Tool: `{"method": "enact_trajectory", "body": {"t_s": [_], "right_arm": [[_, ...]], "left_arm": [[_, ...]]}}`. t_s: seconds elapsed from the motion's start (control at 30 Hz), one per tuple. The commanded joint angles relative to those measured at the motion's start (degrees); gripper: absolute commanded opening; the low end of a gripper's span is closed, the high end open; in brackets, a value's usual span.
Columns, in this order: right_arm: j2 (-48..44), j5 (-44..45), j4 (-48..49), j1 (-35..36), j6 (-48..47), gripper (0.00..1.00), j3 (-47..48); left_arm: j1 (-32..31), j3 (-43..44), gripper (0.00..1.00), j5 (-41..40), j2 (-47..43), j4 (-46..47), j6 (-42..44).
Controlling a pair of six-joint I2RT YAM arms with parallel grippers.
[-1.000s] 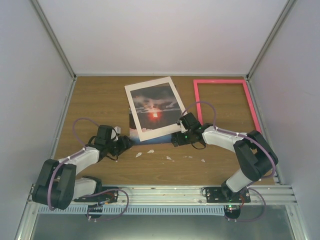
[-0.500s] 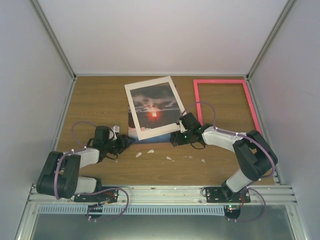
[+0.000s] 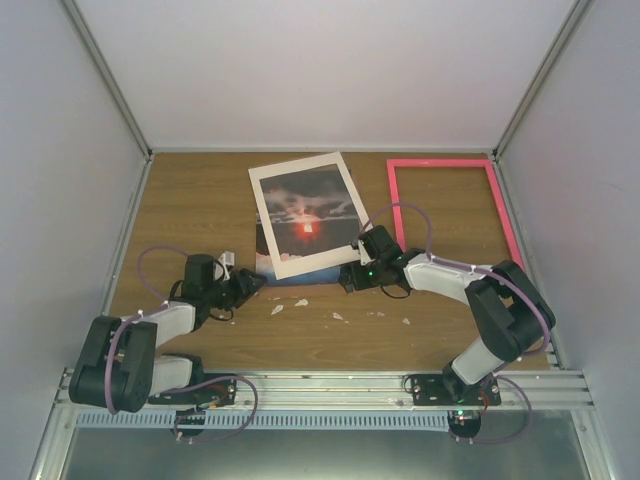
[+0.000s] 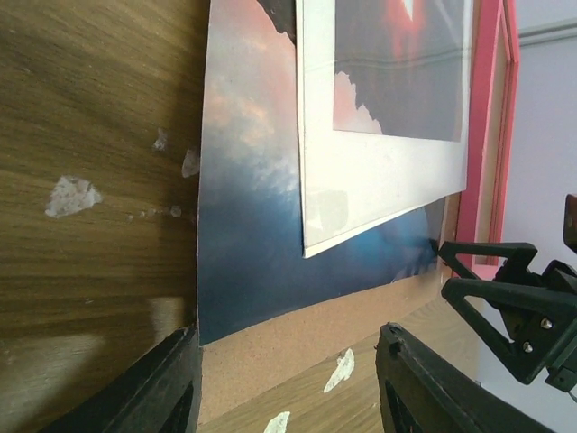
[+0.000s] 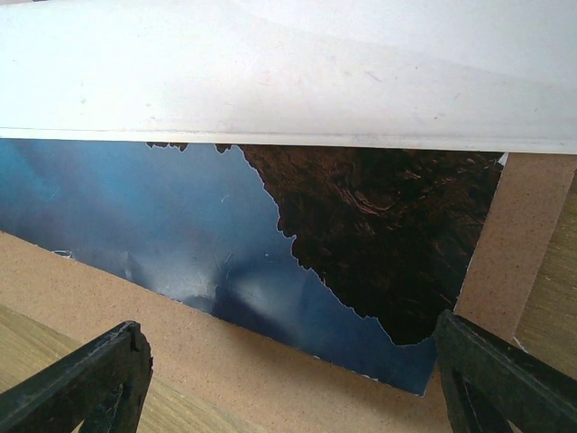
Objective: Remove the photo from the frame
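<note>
The photo point(image 3: 306, 218), a dark sunset seascape, lies flat mid-table under a white mat point(image 3: 295, 165) and out of the frame point(image 3: 450, 163). The frame is a bright pink rectangle lying empty at the back right. In the left wrist view the photo's point(image 4: 252, 225) blue corner pokes out from under the mat point(image 4: 379, 180) onto a brown backing board point(image 4: 297, 343). My left gripper point(image 4: 288, 388) stands open just short of that corner, holding nothing. My right gripper point(image 5: 293, 383) is open at the photo's point(image 5: 270, 244) other near corner, also empty.
White walls box the table in on three sides. Small white paper scraps point(image 3: 280, 308) lie on the wood in front of the photo. From the left wrist view my right gripper point(image 4: 505, 298) shows beside the frame's point(image 4: 491, 135) pink edge.
My left arm has barely moved but its gripper has turned slightly, its jaws narrowing a little. The right arm has not moved, but the photo has shifted slightly back and left.
</note>
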Motion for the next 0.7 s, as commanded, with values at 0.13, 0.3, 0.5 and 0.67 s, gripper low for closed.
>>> {"method": "enact_trajectory", "body": {"t_s": [0.13,0.3,0.5,0.67], "right_arm": [[2.89,-2.18,-2.05,0.67,-0.17,0.86,-1.81],[3.36,-2.12,-2.04,0.74,-0.19,0.86,-1.9],[3.71,-2.36,-1.72,0.72,-0.2,0.86,-2.06],[3.99,-2.41,-1.47,0.82,-0.19,0.86,-2.28]], "left_arm": [[0.4,2.2,0.54,-1.15,3.73,0.48,1.35],[0.38,1.47,0.53,1.04,5.06,5.55,-0.36],[0.37,1.63,0.5,0.24,2.35,5.12,-0.17],[0.38,1.67,0.47,-0.46,0.78,4.95,0.01]]}}
